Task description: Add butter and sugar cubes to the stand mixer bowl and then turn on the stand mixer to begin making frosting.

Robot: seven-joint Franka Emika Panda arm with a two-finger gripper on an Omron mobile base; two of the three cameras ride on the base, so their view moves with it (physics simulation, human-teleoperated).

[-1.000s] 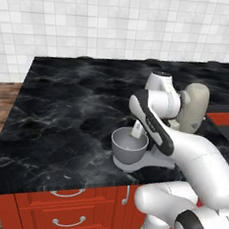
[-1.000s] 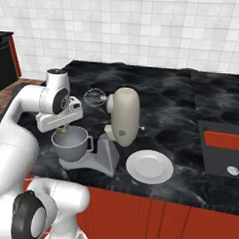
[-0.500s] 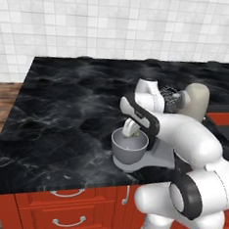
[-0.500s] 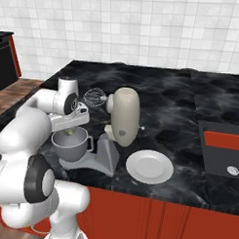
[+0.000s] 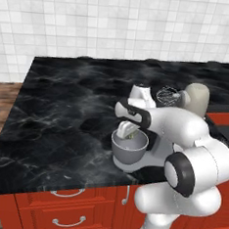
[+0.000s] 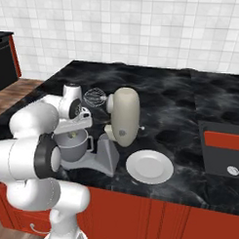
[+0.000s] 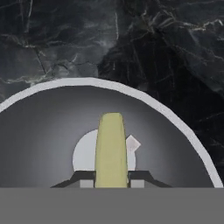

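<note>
The claw (image 7: 112,183) is clamped on the butter (image 7: 111,148), a pale yellow stick that juts straight out from between the two dark fingertips (image 7: 85,178). Directly below the claw opens the stand mixer bowl (image 7: 175,120), and the butter points down toward the bowl's pale flat bottom. Just beside the butter's far side, on that bottom, lies one small white sugar cube (image 7: 133,143); whether a second cube is there cannot be told.

From the left base view the claw (image 5: 128,132) hangs just over the rim of the bowl (image 5: 129,149), with a bit of yellow showing at its tip. The stand mixer (image 6: 122,122) rises just beyond the claw, its beige head tilted back and its wire whisk (image 6: 94,97) lifted above and behind the claw. Farther off, past the mixer's grey base, a white plate (image 6: 149,167) sits on the black marble counter (image 5: 63,102).
</note>
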